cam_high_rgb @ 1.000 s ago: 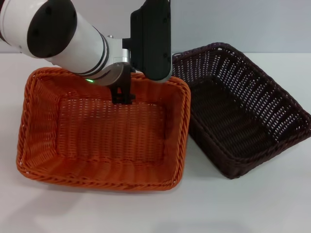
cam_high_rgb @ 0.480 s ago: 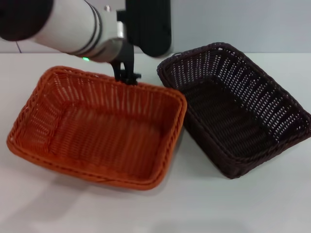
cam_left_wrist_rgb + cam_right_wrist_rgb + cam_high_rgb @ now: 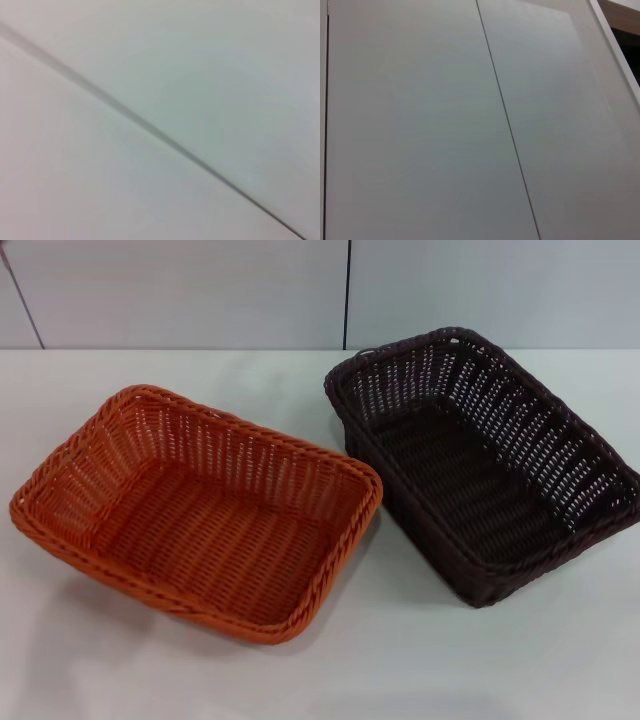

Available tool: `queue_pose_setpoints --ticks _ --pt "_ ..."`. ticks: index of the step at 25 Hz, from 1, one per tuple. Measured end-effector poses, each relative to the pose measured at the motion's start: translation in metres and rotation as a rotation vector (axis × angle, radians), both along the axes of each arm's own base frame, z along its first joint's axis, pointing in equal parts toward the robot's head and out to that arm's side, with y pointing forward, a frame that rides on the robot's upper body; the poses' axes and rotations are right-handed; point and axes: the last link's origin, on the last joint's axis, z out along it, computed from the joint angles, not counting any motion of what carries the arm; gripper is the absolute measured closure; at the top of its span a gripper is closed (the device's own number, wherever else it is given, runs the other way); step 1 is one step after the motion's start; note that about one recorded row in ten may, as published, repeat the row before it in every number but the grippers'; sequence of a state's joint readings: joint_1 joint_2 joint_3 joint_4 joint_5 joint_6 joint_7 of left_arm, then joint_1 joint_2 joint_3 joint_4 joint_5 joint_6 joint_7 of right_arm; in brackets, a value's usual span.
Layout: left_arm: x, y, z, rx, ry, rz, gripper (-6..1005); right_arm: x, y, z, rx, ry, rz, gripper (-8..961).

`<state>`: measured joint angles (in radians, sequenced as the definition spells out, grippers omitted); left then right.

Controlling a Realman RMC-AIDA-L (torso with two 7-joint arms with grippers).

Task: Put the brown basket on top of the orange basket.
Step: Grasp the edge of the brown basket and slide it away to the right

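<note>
The orange basket [image 3: 200,510] sits on the white table at the left in the head view, turned at an angle, open side up. The brown basket [image 3: 485,460] sits to its right, also open side up, its left long side close to the orange basket's right rim. The two stand side by side, neither on top of the other. No gripper or arm shows in the head view. Both wrist views show mostly pale wall panels with dark seams.
The white table [image 3: 480,660] has bare surface in front of both baskets. A grey panelled wall [image 3: 200,290] with a vertical seam stands behind the table.
The left arm, which held the orange basket's far rim, has let go and left the view. The orange basket has come down and shifted left, and rests at an angle.
</note>
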<state>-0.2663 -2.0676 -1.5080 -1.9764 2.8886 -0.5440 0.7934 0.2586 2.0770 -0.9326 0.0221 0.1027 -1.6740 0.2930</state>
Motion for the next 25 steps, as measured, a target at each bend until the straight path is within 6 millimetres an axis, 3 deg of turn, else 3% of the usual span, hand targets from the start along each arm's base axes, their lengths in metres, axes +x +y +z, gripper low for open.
queue_pose_setpoints --ticks 3,4,7,8,9,12,14,15,16,17,19,21,22,25 --pt "-0.012 -0.013 0.012 0.076 -0.147 -0.041 198 0.000 0.001 0.000 0.003 0.001 0.000 132" --pt "-0.035 -0.029 0.015 0.128 -0.302 -0.060 198 0.000 0.001 0.000 0.004 0.001 0.001 132" --pt "-0.061 -0.043 0.009 0.164 -0.390 -0.056 198 -0.002 0.004 0.001 0.004 -0.002 0.011 132" --pt "-0.061 -0.043 0.009 0.164 -0.390 -0.056 198 -0.003 0.005 0.002 0.004 -0.003 0.014 132" --pt "-0.086 -0.053 0.002 0.203 -0.454 -0.048 198 -0.004 0.007 0.002 0.005 -0.003 0.019 132" --pt "-0.127 -0.062 -0.004 0.255 -0.584 0.012 198 -0.005 0.010 0.001 0.000 -0.005 0.027 132" --pt "-0.138 -0.064 -0.005 0.270 -0.617 0.033 198 -0.006 0.010 0.001 -0.002 -0.007 0.028 133" --pt "-0.168 -0.068 -0.012 0.308 -0.660 0.090 198 -0.006 0.010 0.001 -0.002 -0.008 0.028 133" --pt "-0.168 -0.068 -0.012 0.308 -0.660 0.090 198 -0.006 0.010 0.001 -0.003 -0.007 0.027 133" --pt "-0.187 -0.069 -0.019 0.325 -0.683 0.123 198 -0.006 0.010 0.001 -0.003 -0.007 0.027 133" --pt "-0.187 -0.069 -0.019 0.325 -0.683 0.123 198 -0.005 0.009 0.001 -0.002 -0.008 0.026 133" --pt "-0.243 -0.067 -0.042 0.332 -0.847 0.238 198 -0.006 0.009 0.002 0.004 -0.010 0.029 133" --pt "-0.254 -0.067 -0.046 0.340 -0.872 0.241 198 -0.006 0.009 0.002 0.005 -0.010 0.031 133" --pt "-0.269 -0.068 -0.051 0.366 -0.890 0.221 198 -0.008 0.011 0.000 0.000 -0.011 0.041 133"
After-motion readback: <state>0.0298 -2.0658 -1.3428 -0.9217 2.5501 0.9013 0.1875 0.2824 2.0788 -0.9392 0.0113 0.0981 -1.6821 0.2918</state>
